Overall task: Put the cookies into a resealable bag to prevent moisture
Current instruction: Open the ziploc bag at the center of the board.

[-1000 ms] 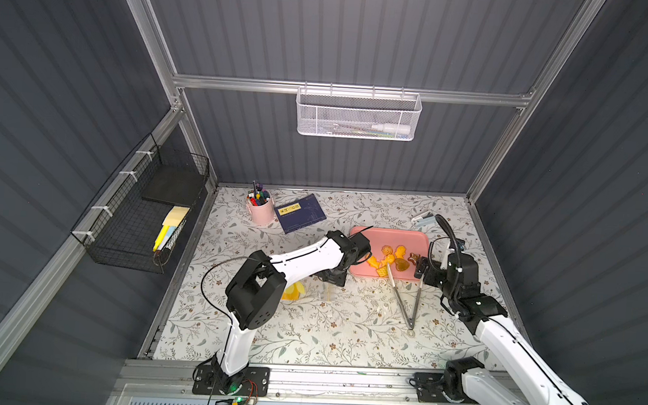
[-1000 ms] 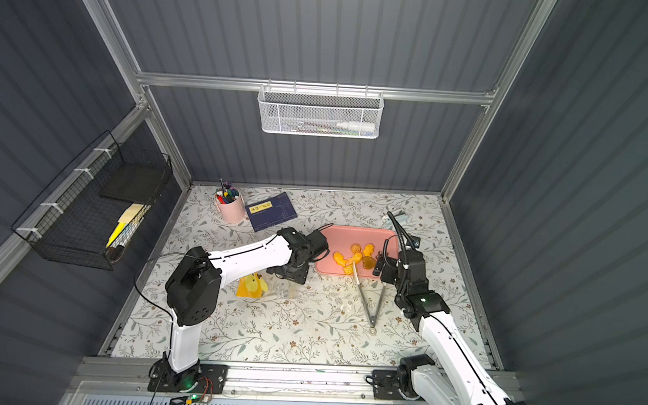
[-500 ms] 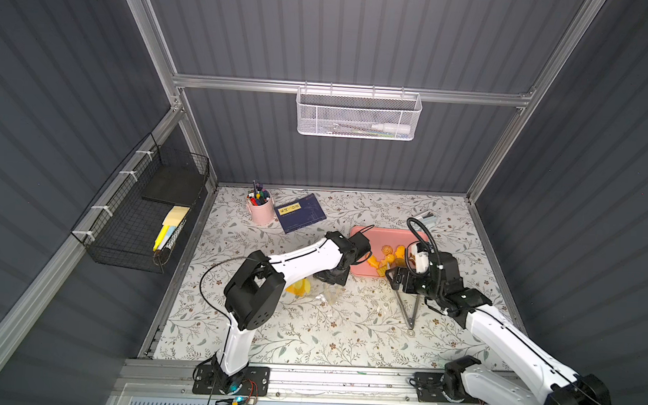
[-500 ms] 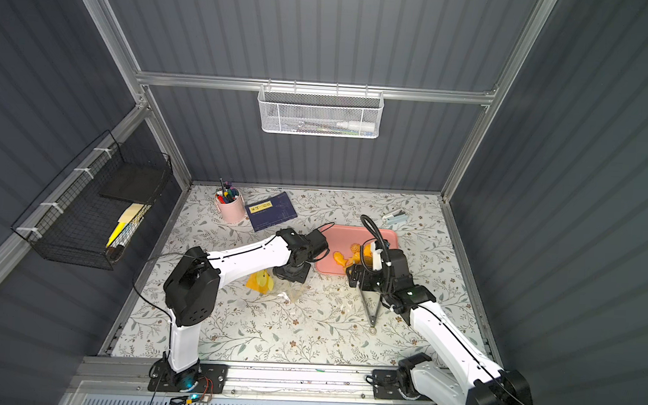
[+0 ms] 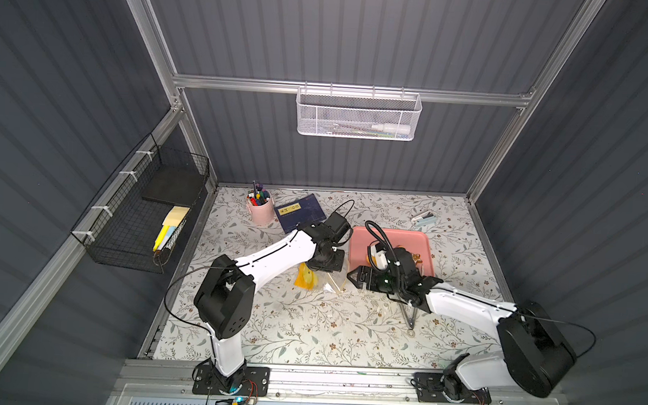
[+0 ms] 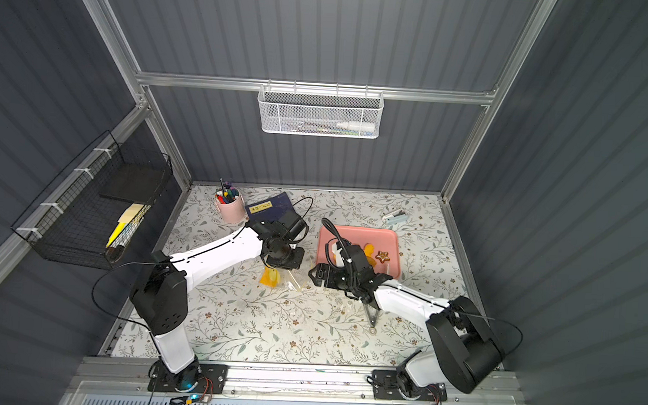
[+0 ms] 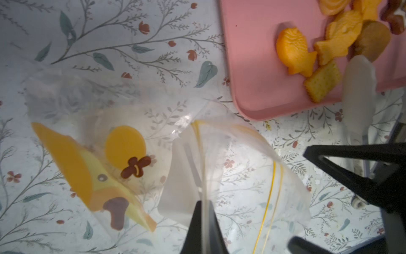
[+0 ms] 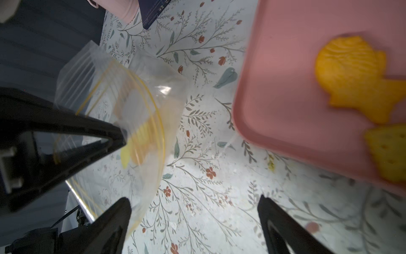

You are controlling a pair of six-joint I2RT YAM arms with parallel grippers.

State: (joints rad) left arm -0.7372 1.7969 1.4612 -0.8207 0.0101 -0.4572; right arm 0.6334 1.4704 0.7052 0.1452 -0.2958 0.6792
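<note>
Right arm has swung over from the right side of the pink tray point(image 5: 389, 236) in the last second, and the right gripper point(image 5: 352, 277) now sits low by the tray's near corner, pointing at the resealable bag point(image 5: 317, 280). Meanwhile the left gripper point(image 7: 204, 204), which was open a second ago, has snapped closed, and the bag has shifted a little toward the tray.

So where's the bag? It's on the floral table point(image 5: 307, 326), just beside the tray and squeezed between the two grippers in both top views. The left wrist view shows the left gripper clamped on the bag's top edge, right at the thin yellow seal strip, with plastic running between the black fingers. The mouth is pulled up into an open loop; the end with the orange cartoon patch trails away from the tray.

In the right wrist view the right gripper point(image 8: 193, 202) is spread wide, with only tablecloth between its fingers point(image 8: 114, 220). One finger sits against the bag's point(image 8: 131, 110) rim in that view, and I honestly can't tell whether it's touching.

The cookies point(image 7: 325, 48) are piled on the tray, close to the bag's mouth but apart from it.
</note>
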